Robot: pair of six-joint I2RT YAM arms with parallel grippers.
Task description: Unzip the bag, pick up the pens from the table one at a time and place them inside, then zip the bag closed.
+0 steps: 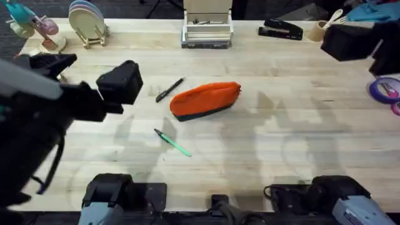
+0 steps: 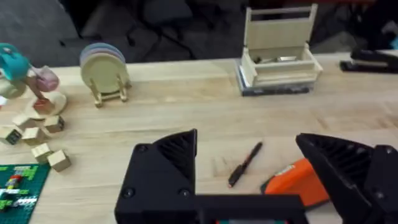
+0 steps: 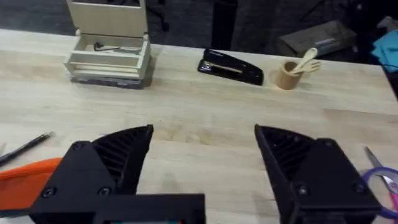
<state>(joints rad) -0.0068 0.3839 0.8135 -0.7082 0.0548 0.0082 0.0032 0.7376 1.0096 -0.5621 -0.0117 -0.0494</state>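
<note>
The orange bag (image 1: 205, 99) lies near the middle of the table (image 1: 262, 144), its zipper shut as far as I can tell. A black pen (image 1: 169, 89) rests just beyond its left end, and a green pen (image 1: 173, 143) lies nearer the front edge. My left gripper (image 1: 119, 82) hovers high, left of the bag, open and empty. In the left wrist view the black pen (image 2: 244, 164) and the bag (image 2: 297, 182) show between the spread fingers (image 2: 166, 167). My right gripper (image 1: 350, 40) hangs open and empty at the far right; its view catches the bag (image 3: 28, 177).
A wooden box (image 1: 207, 28) sits at the back centre, a black stapler (image 1: 280, 29) and a cup of wooden utensils (image 1: 322, 28) at the back right. A plate rack (image 1: 88, 25) and toys stand back left. Purple-handled scissors (image 1: 386, 89) lie at the right edge.
</note>
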